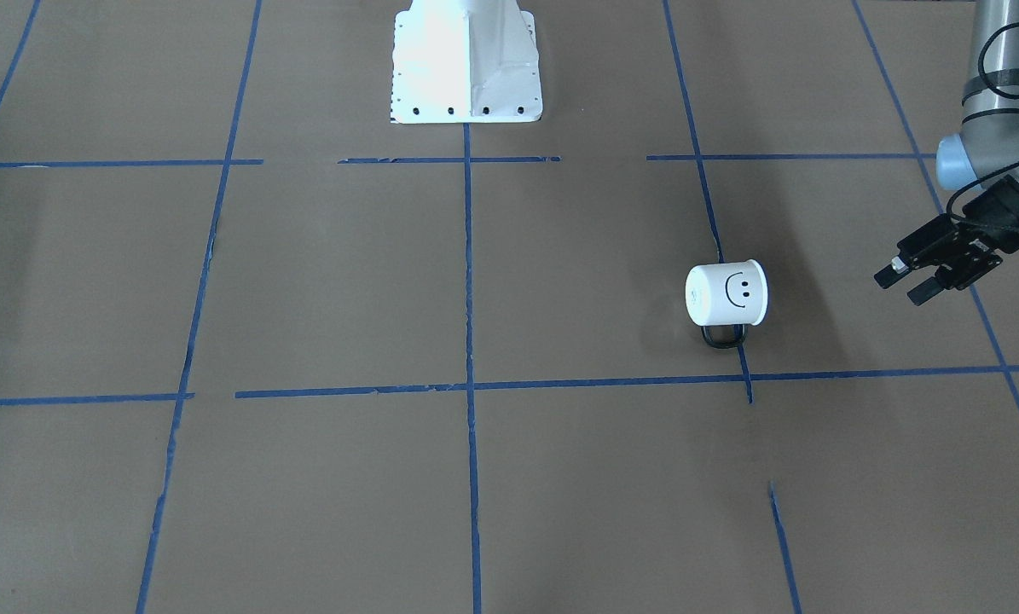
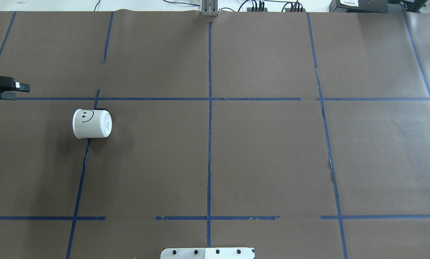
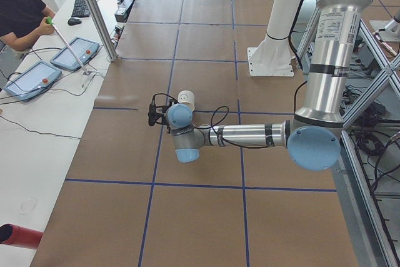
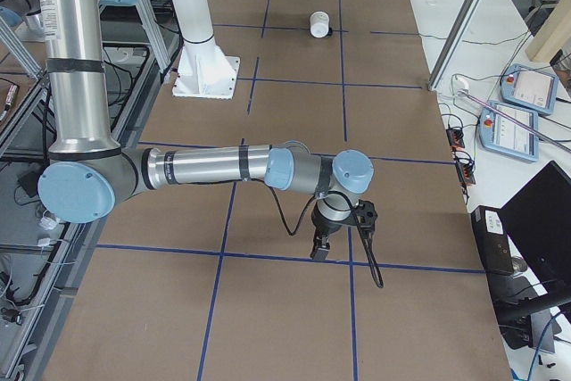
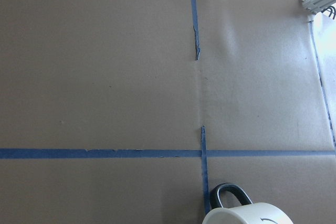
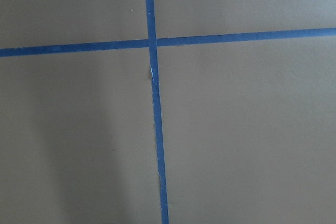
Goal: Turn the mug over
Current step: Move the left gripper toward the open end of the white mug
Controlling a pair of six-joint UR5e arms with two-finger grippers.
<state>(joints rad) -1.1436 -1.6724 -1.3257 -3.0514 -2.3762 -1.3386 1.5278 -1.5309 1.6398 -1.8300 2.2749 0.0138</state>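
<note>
The table (image 1: 304, 281) is covered with brown paper crossed by blue tape lines (image 1: 468, 273), and a white pedestal base (image 1: 466, 60) is seen at the robot's edge. The mug (image 1: 726, 292) is laid on its side across one tape line, its handle toward the operators' side and its flat bottom toward the table's middle. The left gripper (image 1: 901, 287) is seen with fingers parted, gripping nothing, well apart from the mug on the robot's left. The right gripper (image 4: 318, 253) is seen far across the table from the mug; its fingers are parted.
</note>
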